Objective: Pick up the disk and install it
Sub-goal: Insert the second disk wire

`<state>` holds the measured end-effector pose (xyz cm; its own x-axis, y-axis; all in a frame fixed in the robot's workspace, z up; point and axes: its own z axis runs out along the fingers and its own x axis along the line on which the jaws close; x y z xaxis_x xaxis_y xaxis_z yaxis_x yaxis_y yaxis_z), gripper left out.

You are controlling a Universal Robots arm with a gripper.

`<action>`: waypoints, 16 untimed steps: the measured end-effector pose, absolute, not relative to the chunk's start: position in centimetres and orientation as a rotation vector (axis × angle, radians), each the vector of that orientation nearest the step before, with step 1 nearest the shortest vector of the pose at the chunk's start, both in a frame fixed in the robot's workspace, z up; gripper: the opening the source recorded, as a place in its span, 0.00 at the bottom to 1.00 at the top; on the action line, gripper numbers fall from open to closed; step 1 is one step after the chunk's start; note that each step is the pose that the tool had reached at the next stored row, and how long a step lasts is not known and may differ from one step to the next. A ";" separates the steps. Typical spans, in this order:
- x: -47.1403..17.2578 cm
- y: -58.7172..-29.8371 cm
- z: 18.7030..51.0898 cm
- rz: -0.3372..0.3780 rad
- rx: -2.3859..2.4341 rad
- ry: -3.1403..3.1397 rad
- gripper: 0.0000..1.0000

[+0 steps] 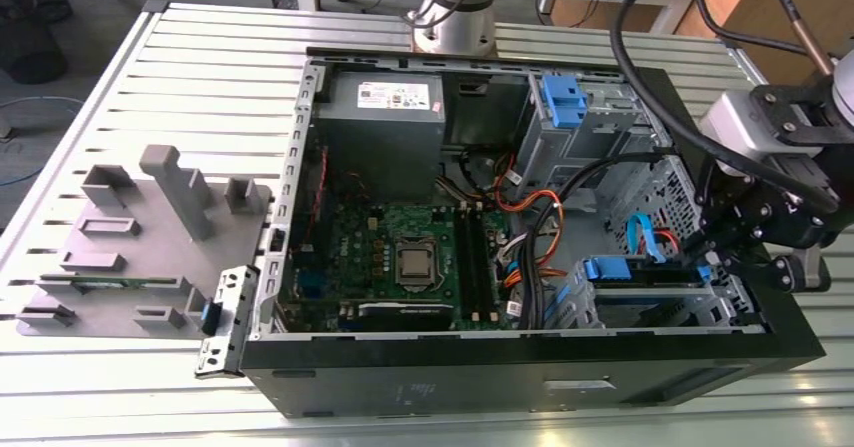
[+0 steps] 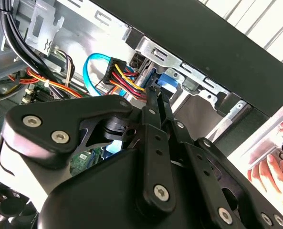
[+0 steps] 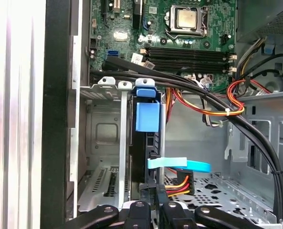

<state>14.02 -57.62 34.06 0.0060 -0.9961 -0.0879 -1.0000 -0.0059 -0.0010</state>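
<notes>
Open black computer case (image 1: 534,377) lies on its side on the slatted metal table (image 1: 200,77), side panel off. Inside: grey power-supply box (image 1: 383,117) at the far end; green motherboard (image 1: 400,257) near the middle; metal drive cage (image 1: 654,307) at the exterior view's right, near corner. The disk (image 3: 148,143) stands on edge in a slot of that cage (image 3: 100,143), blue rail tab showing, light-blue data cable and coloured power leads plugged at its end. Gripper (image 3: 155,202) sits at the disk's edge, jaws drawn together, thin fingers (image 2: 153,119) side by side against it; whether they actually pinch it cannot be told. Grey fixture tray (image 1: 134,247) rests at the exterior view's left.
</notes>
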 end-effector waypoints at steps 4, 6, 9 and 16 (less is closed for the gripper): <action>14.0 -57.7 34.0 0.092 -2.184 2.171 0.17; 14.0 -57.8 34.0 0.090 -2.185 2.172 0.17; 14.0 -57.8 33.9 0.088 -2.186 2.173 0.17; 14.0 -57.8 33.8 0.086 -2.187 2.174 0.17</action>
<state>14.00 -57.84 33.79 0.0060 -0.9968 -0.0797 -1.0000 -0.0059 -0.0010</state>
